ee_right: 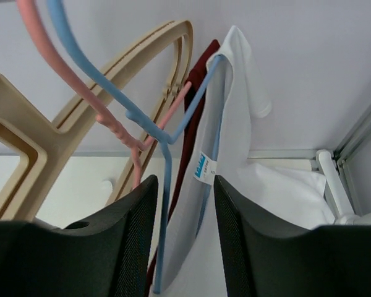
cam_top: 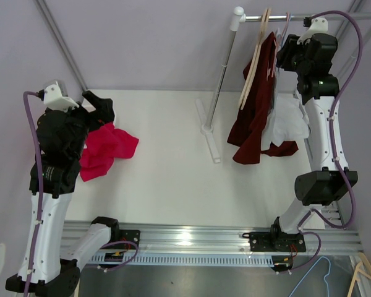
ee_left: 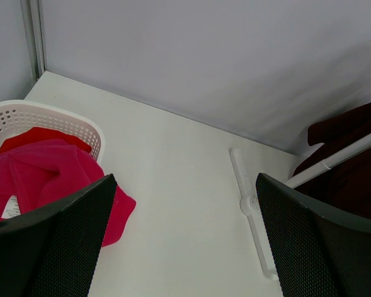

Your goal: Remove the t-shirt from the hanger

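Right gripper [ee_right: 184, 185] is partly open, its jaws straddling the blue hanger [ee_right: 166, 185] wire and the white t-shirt [ee_right: 232, 111] hanging on it at the rack. Pad contact is unclear, possibly none. Left gripper [ee_left: 185, 185] is wide, empty, above the table [ee_left: 173, 148]. Shirt's lower part is cut off. Neck label [ee_right: 203, 168] is blue-white, text unreadable.

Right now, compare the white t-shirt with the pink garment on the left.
The white t-shirt hangs on a blue hanger by the right gripper; the pink garment lies crumpled, spilling from a white basket onto the table. The white t-shirt sits far right, the pink garment far left. Both show a label.
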Available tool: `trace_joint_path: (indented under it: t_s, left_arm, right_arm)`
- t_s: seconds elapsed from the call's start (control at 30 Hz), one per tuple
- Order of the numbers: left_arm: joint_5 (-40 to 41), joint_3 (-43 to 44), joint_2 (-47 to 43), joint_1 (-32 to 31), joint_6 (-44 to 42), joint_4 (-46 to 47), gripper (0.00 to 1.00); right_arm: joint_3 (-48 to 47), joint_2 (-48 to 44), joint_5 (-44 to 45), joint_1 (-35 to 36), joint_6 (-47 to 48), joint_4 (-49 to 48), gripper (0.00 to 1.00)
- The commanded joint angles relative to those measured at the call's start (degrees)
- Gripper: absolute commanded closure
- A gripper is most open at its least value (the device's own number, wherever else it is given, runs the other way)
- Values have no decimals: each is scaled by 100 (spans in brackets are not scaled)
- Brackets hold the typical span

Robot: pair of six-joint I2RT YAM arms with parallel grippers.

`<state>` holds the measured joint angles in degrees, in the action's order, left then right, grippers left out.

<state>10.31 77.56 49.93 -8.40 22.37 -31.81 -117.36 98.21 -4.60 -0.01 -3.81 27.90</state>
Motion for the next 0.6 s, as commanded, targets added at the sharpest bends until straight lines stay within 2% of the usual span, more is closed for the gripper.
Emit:
trace_joint_path:
  t_s: [0.0,0.23,0.53,0.57]
  left_arm:
    - [-20,-39,-1,-56,-128,202,1]
    - [-20,-57,8,-56,-163,219,1]
    - [-81,-92,25,-56,-180,263,1]
    - [-81,-101,25,-56,-189,263,0]
  right_arm:
    - [-217,145,390,203,275,-495,55]
    - [231,127,451,300,337,-1321,55]
    - [346,242,1277,423,433,-2104,56]
    - [328,286,1286,423,521,-2165,63]
